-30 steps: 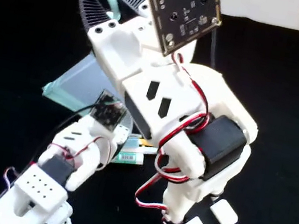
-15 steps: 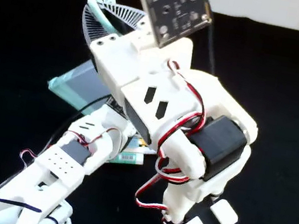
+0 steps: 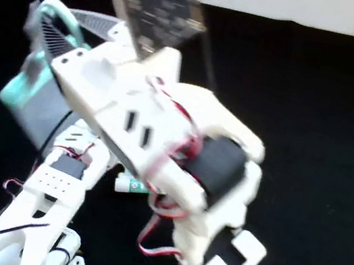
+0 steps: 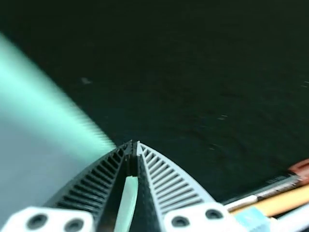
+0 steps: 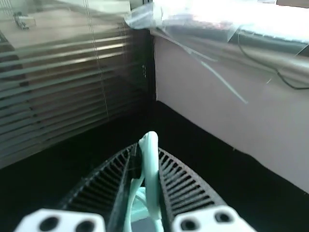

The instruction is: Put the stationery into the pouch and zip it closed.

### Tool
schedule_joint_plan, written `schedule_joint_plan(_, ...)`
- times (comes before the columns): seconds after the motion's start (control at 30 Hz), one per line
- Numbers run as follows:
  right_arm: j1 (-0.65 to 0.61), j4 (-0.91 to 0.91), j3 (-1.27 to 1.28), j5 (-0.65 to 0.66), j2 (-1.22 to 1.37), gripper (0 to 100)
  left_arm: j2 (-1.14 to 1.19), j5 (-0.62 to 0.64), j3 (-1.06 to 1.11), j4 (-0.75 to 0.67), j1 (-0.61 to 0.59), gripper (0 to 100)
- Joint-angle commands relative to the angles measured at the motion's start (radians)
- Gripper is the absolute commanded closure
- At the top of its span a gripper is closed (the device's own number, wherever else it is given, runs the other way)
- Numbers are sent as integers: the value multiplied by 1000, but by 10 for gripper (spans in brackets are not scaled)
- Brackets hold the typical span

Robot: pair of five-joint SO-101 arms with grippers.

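— Where do we find the pouch [image 3: 31,96]?
— At the far left of the black worktop [image 3: 321,130], hanging tilted below the right claw [image 5: 147,151]. We see that claw raised high, its ribbed fingers closed on the pouch's mint-green rim [image 5: 150,166].
— And the left claw [image 4: 133,143]?
— Closed as well. From its own wrist we see both fingers meeting at the tips, with a pale mint strip [image 4: 128,198] pinched between them nearer the base. Just beside it we see the pouch's grey side and mint edge, blurred.
— Can we tell whether the pouch touches the worktop?
— We cannot; its lower end runs in behind the left arm.
— The stationery [image 3: 131,185]?
— It lies on the worktop, outside the pouch, near the middle and partly hidden by the right arm. From the left wrist we make out long thin pieces side by side, among them an orange pencil [image 4: 282,200], near the left claw but apart from it.
— And the zip?
— We cannot make it out.
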Motion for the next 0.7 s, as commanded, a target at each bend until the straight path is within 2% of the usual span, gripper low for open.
schedule_joint_plan(0.0,-10,-25,-27,-12,35,993,1,5,-38,-15,-45,993)
schedule_joint_plan(0.17,-7,-22,-27,-8,39,993,-25,5,-33,-12,-44,993)
schedule_joint_plan(0.27,-4,-21,-27,-8,39,993,-105,5,-33,51,-42,993)
schedule_joint_plan(0.47,-2,12,-28,-6,36,993,-298,5,-33,295,-36,993)
schedule_joint_plan(0.67,50,8,-39,-6,36,993,-516,5,-33,563,42,993)
